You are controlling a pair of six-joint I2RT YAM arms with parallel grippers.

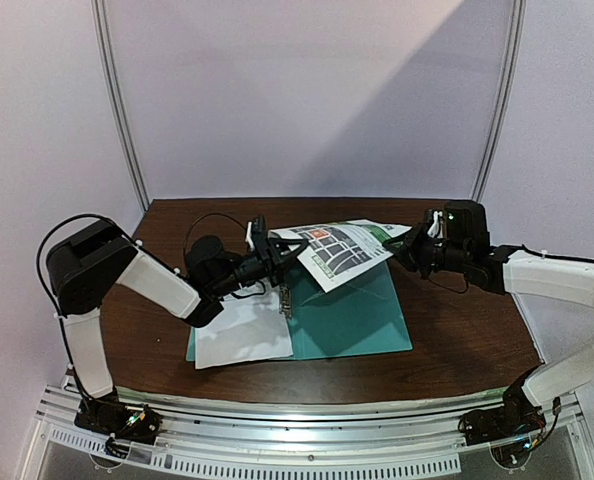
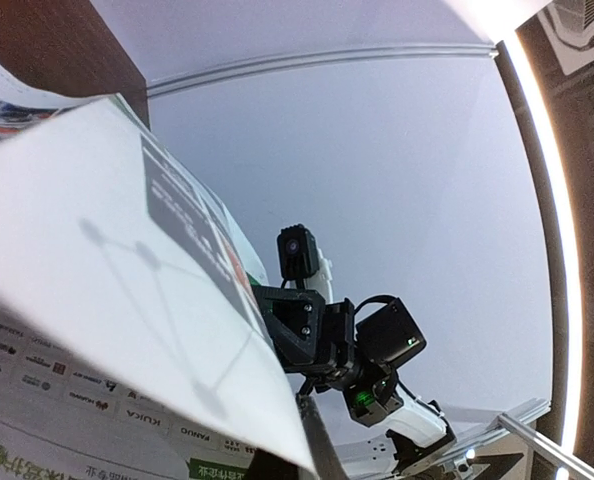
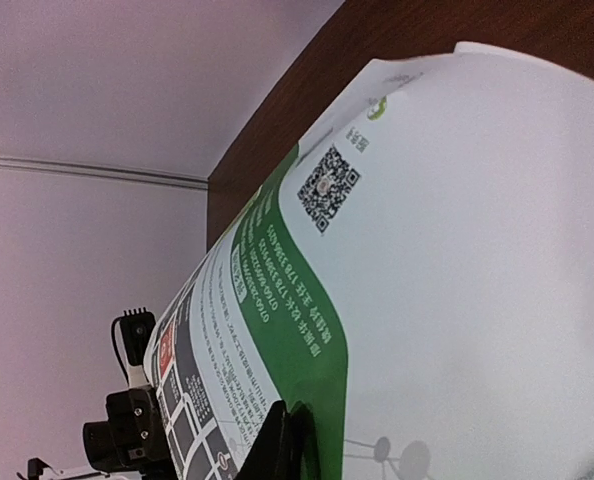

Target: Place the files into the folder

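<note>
The colourful sheet (image 1: 342, 250), white with green print and pictures, hangs in the air above the folder, stretched between both grippers. My left gripper (image 1: 282, 250) is shut on its left edge and my right gripper (image 1: 402, 248) on its right edge. The teal folder (image 1: 362, 318) lies open and flat on the table. The white sheet (image 1: 242, 335) lies on its left half, beside the metal clip (image 1: 285, 298). In the left wrist view the sheet (image 2: 97, 300) fills the left, above my gripper (image 2: 295, 430). In the right wrist view the sheet (image 3: 427, 300) fills most of the frame, with my gripper's black finger at the bottom.
The brown table (image 1: 467, 330) ends at a lilac back wall with two metal posts (image 1: 122, 110). An aluminium rail (image 1: 307, 440) with the arm bases runs along the near edge. Each wrist view shows the opposite arm (image 2: 317, 335) across the sheet.
</note>
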